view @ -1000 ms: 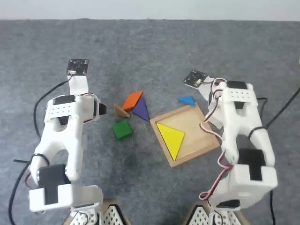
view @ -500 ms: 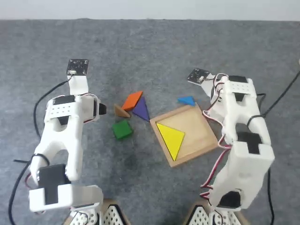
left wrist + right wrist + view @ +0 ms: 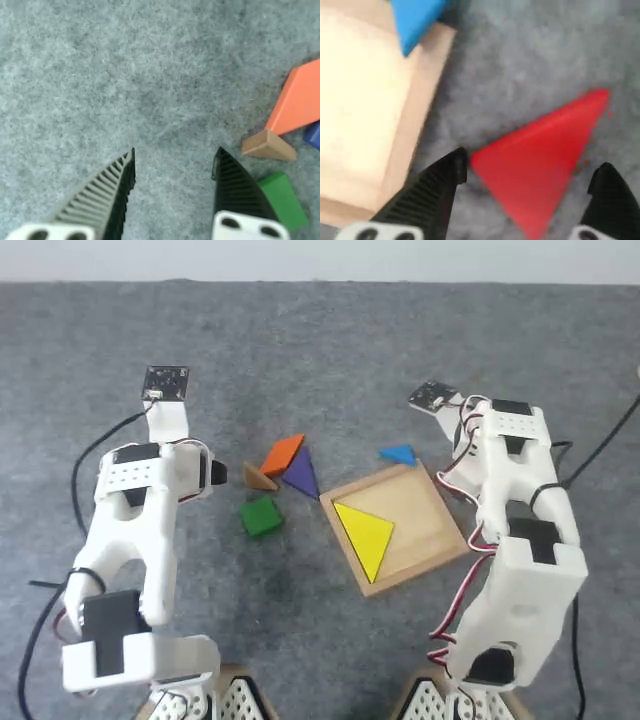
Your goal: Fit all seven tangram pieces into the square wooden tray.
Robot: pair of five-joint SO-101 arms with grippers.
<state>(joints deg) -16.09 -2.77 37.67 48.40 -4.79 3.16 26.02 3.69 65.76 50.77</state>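
Square wooden tray [image 3: 422, 538] sat rotated, yellow triangle [image 3: 366, 534] flat inside. Blue triangle [image 3: 399, 454] lay just off its corner, red triangle [image 3: 542, 170] beside its rim. Orange parallelogram [image 3: 282, 453], purple triangle [image 3: 300, 473], tan triangle [image 3: 259, 478] and green square [image 3: 261, 516] were clustered nearby.

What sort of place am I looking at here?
Likely a robotics lab bench: a white left arm and right arm sit at a grey felt-covered table, with a yellow triangle in a square wooden tray.

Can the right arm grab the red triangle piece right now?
Probably yes. The right gripper is open over the flat red triangle piece, with a finger on each side, and nothing covers it.
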